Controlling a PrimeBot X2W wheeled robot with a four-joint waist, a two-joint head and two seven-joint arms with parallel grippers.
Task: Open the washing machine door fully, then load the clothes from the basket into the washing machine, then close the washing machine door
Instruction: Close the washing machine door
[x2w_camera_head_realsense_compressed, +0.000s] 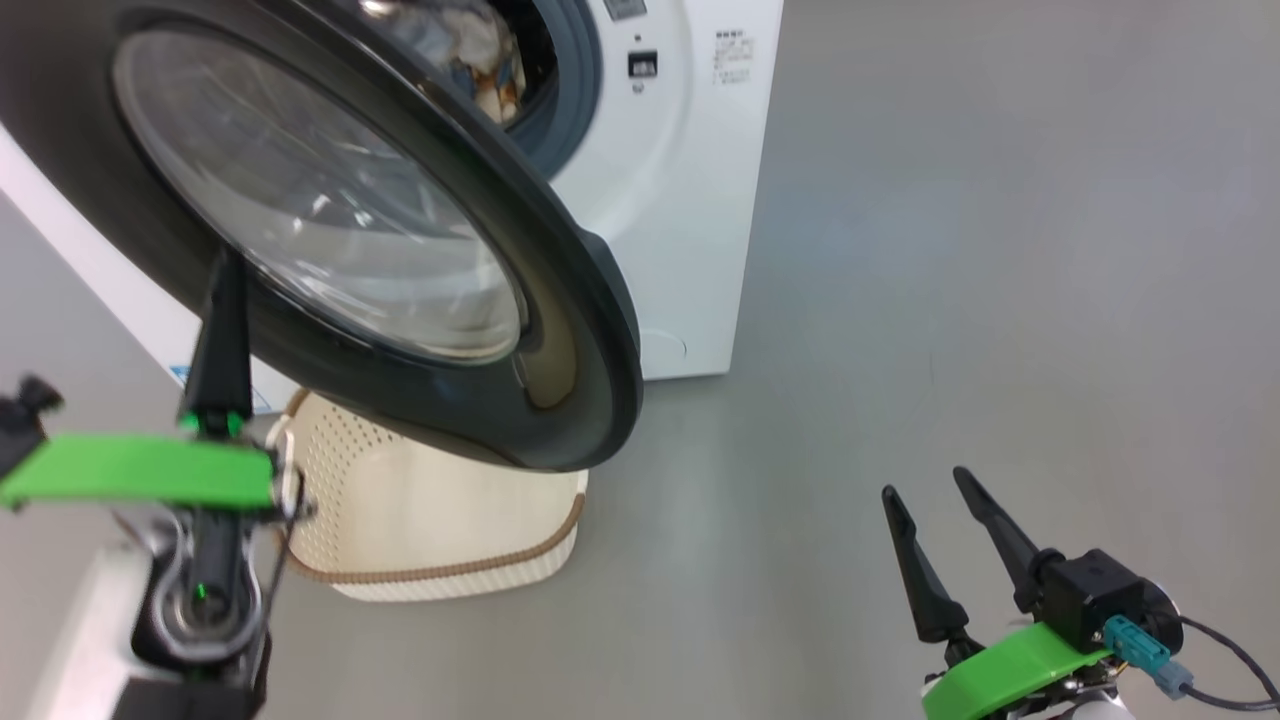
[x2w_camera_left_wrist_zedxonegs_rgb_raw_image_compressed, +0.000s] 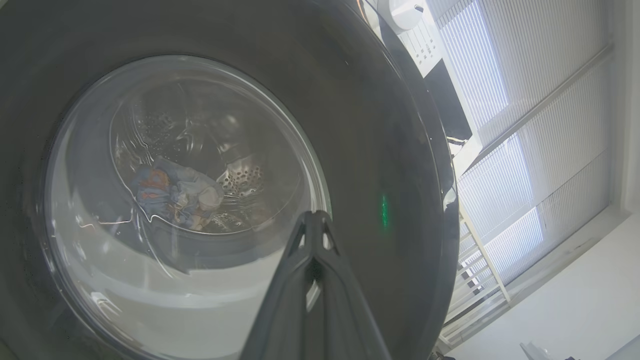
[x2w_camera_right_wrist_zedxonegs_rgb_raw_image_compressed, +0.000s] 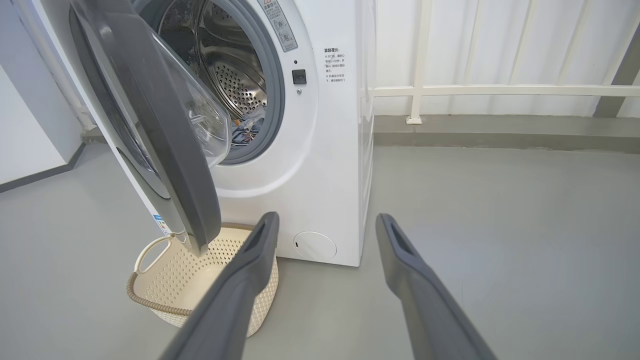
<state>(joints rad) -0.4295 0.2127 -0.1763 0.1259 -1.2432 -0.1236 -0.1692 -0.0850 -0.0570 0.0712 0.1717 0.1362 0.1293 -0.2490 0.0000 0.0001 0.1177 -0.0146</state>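
Bare grey floor, white railing behind, washing machine with door half swung out, clothes in the drum dim through its glass, basket beneath partly hidden by the door, my left fingers together near the glass, right fingers apart, empty.

Basket partly behind door

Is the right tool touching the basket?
Apart. The head view shows the right tool well away from the basket, with bare floor between them.
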